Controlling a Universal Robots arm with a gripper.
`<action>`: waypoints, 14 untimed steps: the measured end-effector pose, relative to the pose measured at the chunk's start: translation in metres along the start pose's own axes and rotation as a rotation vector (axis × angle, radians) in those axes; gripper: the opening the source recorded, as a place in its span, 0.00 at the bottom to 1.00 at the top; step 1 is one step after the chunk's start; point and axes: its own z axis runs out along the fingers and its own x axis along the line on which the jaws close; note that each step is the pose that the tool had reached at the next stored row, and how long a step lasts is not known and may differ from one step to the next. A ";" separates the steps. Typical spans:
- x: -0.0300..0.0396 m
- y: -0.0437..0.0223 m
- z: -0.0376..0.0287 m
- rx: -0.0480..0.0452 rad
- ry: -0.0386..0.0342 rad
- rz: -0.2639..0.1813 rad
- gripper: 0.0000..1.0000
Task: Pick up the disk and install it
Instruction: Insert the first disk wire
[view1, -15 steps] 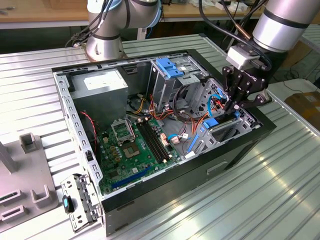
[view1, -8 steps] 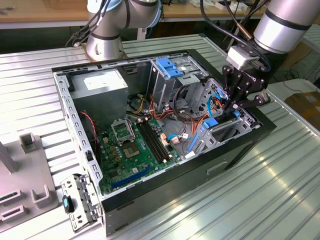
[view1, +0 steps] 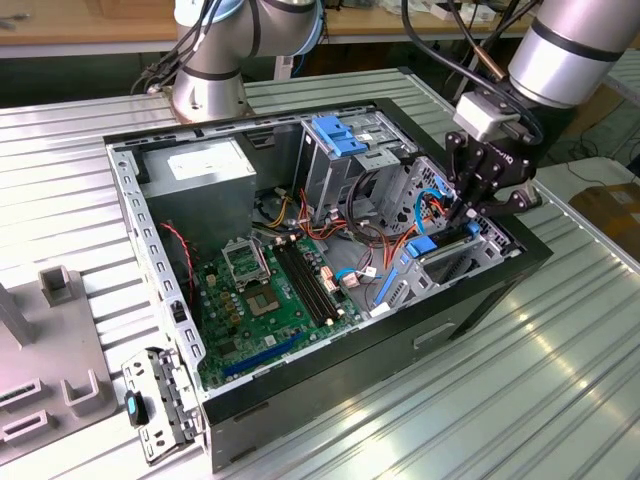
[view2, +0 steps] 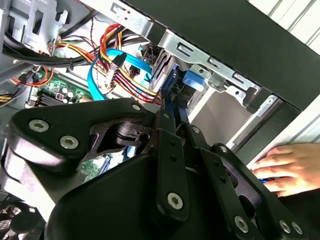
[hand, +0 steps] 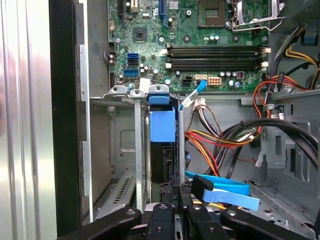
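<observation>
The disk (hand: 162, 150) is a dark slab standing on edge in a narrow metal bay at the corner of the open computer case (view1: 330, 385). Its bright blue bracket (hand: 162, 125) caps the end toward the motherboard. In the exterior view the disk (view1: 424, 246) sits low in the bay on the case's right side, with my gripper (view1: 463, 214) reaching down onto it from above. In both wrist views the black fingers (hand: 161, 215) close on the disk's thin edge (view2: 171, 92). My gripper (view2: 172, 107) is shut on the disk.
A green motherboard (view1: 270, 290) lies on the case floor beside a power supply (view1: 205, 170). A tall drive cage carries a blue latch (view1: 338, 135). Coloured cables (hand: 220, 140) run beside the bay. A person's hand (view2: 292, 165) is off to the side, beyond the case. A loose metal bracket (view1: 160, 405) lies on the table.
</observation>
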 end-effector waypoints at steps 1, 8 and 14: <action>0.0001 -0.0001 0.0000 0.0000 0.0000 0.000 0.16; 0.0004 -0.0001 0.0028 0.0000 -0.0004 0.000 0.16; 0.0005 -0.0001 0.0038 0.0000 -0.0010 0.000 0.16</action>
